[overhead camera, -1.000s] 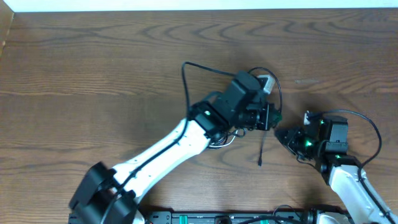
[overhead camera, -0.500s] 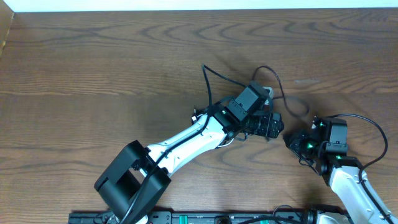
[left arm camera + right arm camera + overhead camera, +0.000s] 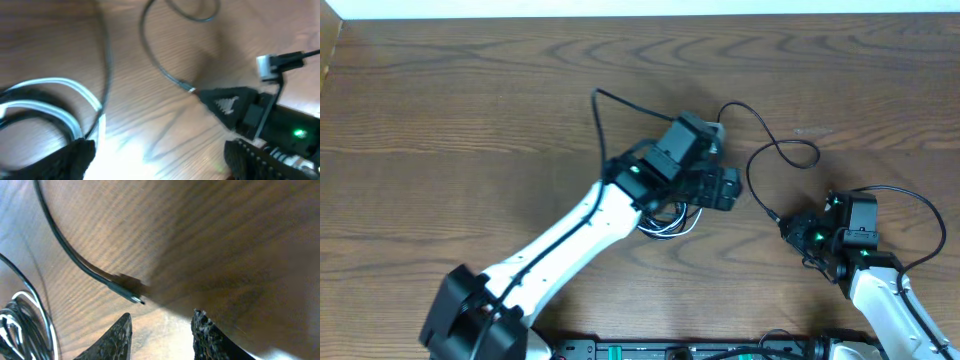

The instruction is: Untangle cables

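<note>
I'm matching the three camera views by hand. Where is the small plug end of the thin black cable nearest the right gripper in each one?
Overhead: the small plug end of the thin black cable is right of centre, at the tip of the right gripper.
Left wrist: near the centre, slightly high, beside that gripper's pointed black tip.
Right wrist: left of centre, above the open jaws.
Shared landmark: the right gripper, visible in all three views.

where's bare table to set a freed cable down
Widest bare wood: the left half of the table, from its left edge to the left arm. Also the far strip beyond the black loop and the far right corner past it. Crowded: the middle, from the coiled cords by the left claw across to the right claw.
</note>
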Robot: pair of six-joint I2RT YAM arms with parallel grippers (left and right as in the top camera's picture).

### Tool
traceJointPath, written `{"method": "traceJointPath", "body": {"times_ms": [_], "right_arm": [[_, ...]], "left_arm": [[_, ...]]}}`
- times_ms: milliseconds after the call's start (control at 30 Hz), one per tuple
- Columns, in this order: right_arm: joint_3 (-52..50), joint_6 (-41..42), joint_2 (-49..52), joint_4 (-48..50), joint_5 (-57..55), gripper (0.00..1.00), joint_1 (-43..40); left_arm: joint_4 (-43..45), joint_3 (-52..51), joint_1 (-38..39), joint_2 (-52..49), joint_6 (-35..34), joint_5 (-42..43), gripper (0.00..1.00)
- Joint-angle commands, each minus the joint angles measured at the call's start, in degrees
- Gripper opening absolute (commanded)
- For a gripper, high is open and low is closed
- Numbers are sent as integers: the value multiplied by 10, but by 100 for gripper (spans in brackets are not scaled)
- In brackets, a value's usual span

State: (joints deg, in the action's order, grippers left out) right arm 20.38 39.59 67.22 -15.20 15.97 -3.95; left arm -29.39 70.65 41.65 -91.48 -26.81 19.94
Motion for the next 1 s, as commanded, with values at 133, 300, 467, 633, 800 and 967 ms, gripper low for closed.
{"method": "traceJointPath", "body": {"times_ms": [133,300,467,633,800,967], "right_arm": [[-4,-7,-6,-13,-10,35,-1],[-4,-7,-6,-19,-10,35,-1],[-4,-7,-6,-20,-10,35,-1],[-4,-7,-6,-22,-10,37,-1],[-4,-7,-6,-24,-10,37,-1],[-4,-7,-6,-24,-10,37,-1]], "left_arm": [[-80,3,-12,-17,46,-89,43],[-102,-11,-3,-33,160,-69,45],[-112,-29,16,-37,201,-114,56],[-110,-61,28,-39,202,-151,62],[-87,-104,32,-43,210,-150,62],[-62,-125,50,-49,249,-151,62]]}}
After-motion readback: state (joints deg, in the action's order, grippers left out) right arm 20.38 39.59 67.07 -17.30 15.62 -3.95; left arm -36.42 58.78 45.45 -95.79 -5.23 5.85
